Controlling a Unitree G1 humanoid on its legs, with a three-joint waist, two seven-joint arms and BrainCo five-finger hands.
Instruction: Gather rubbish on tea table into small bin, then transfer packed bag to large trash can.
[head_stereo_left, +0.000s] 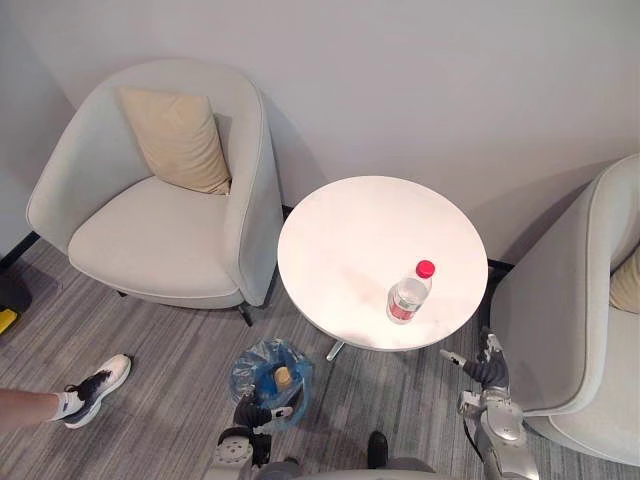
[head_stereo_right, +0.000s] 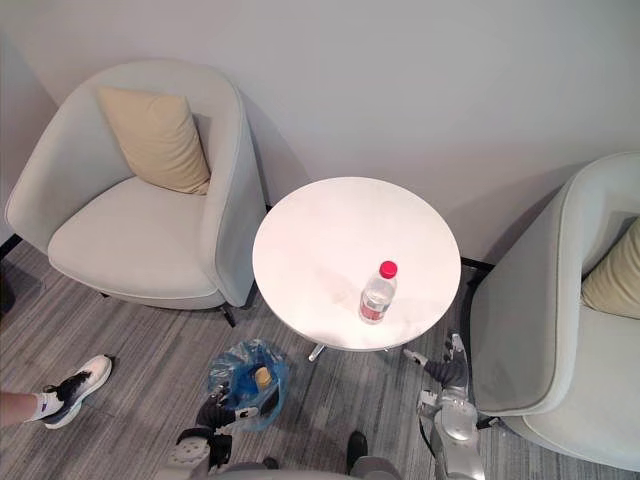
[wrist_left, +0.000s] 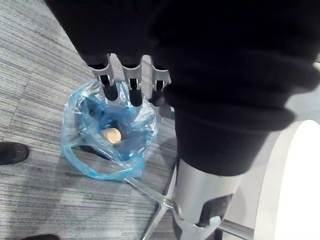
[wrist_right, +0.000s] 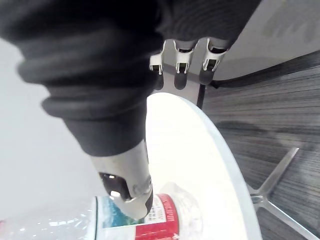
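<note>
One clear plastic bottle with a red cap and red label (head_stereo_left: 408, 295) is seen upright near the front right edge of the one round white surface (head_stereo_left: 350, 235), long axis vertical, cap uppermost. One small bin lined with a blue plastic bag (head_stereo_left: 250, 365) is set on the floor off the front left edge, with one round tan scrap (head_stereo_left: 283, 377) inside. The right hand (head_stereo_left: 487, 370) is held just off the front right edge, fingers spread apart, nothing grasped. The left hand (head_stereo_left: 258, 412) is poised at the bag's near rim, fingers loosely apart, nothing held; contact cannot be told. Two pale grey armchairs (head_stereo_left: 160, 235) flank the surface.
</note>
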